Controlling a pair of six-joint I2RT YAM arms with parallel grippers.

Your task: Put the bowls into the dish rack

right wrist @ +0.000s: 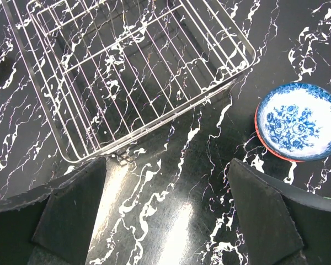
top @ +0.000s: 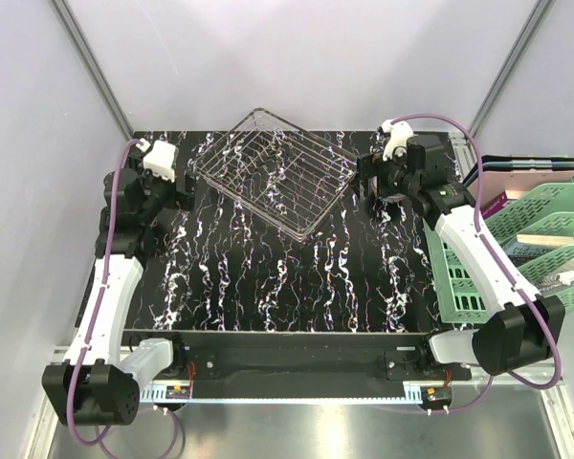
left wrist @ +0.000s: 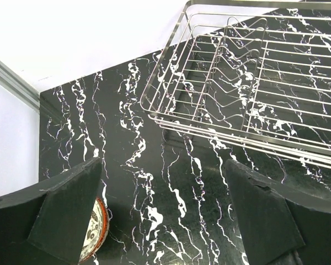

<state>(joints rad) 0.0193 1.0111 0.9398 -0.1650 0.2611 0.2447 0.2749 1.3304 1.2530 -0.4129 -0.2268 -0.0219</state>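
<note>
Bowls first: two of them stood out on the black marbled table (top: pixel 268 277), and neither was in the dish rack (top: pixel 273 172) yet. The blue-and-white bowl (right wrist: pixel 298 121) sat upright just beside one corner of the rack, near the wire but not touching it. The right gripper (right wrist: pixel 168 212) hung over bare table, jaws spread as wide as they go and nothing between them.

And there was the catch: that bowl lay off to the side, out past the finger at the right of the wrist view, not between the fingers. The rack spread ahead and toward the other side. So I'd judge the claw had to shift sideways over the rim before any closing.

Across the table, the left gripper (left wrist: pixel 165 221) was just as wide open and just as empty. An orange-rimmed bowl (left wrist: pixel 97 232) peeped out from behind the finger at the left of its wrist view, mostly hidden. The rack was ahead and to the right, apart from that bowl.

Both bowls were round, so there was no long axis to line up with. Each arm had a bowl on its own side of the rack, and the right one looked the plainer target. From above, I couldn't pick out either bowl clearly under the wrists.
</note>
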